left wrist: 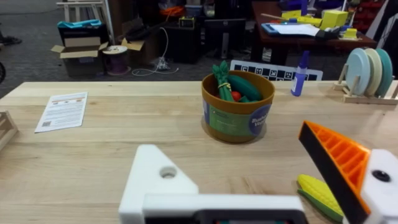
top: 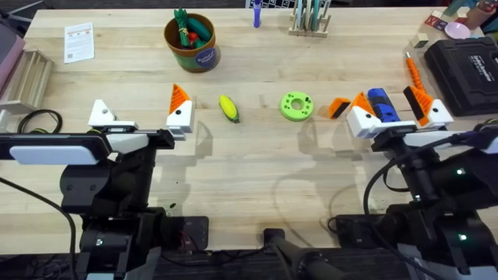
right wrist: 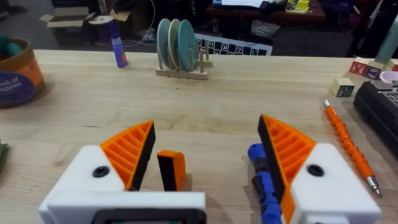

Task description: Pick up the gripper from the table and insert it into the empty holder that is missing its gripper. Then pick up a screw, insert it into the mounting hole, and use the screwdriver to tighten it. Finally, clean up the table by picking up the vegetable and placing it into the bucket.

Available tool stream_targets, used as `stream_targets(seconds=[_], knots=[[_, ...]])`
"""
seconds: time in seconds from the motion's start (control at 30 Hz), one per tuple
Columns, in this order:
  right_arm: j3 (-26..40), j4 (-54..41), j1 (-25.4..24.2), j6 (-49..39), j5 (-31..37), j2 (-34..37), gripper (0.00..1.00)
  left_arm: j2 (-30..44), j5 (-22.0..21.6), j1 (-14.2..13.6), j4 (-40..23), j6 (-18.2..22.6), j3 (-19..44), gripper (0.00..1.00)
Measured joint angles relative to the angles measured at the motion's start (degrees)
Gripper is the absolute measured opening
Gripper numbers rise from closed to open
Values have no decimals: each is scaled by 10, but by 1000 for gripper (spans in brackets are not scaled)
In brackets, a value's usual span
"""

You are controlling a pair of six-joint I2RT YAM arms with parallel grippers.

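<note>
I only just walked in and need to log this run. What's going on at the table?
Nothing is held yet. The left gripper is open, and one side is a bare white holder missing its orange finger. The right gripper is open around the blue screwdriver, with the loose orange gripper just beside it. The corn lies on the table, not in the bucket.

Yellow vegetable [top: 229, 108], brown-orange bucket [top: 192, 43] with green label band, blue screwdriver [top: 381, 104], orange ribbed gripper [top: 338, 107].
</note>
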Motion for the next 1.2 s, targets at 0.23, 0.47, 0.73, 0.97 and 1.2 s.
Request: stream_targets(seconds=[0.23, 0.47, 0.73, 0.97, 1.2], knots=[[0, 0, 0, 0, 0, 0, 992, 0, 0, 0, 0, 0, 0, 985], [2, 136, 0, 0, -5, 1, 991, 0, -14, 0, 26, 0, 8, 985], [121, 34, 0, 0, -5, 13, 992, 59, -43, 0, -156, 0, 207, 986], [320, -159, 0, 0, -7, 133, 991, 239, -56, -1, -311, 0, 426, 986], [487, -379, 0, -1, -7, 306, 991, 427, -60, -1, -451, 0, 566, 986]])
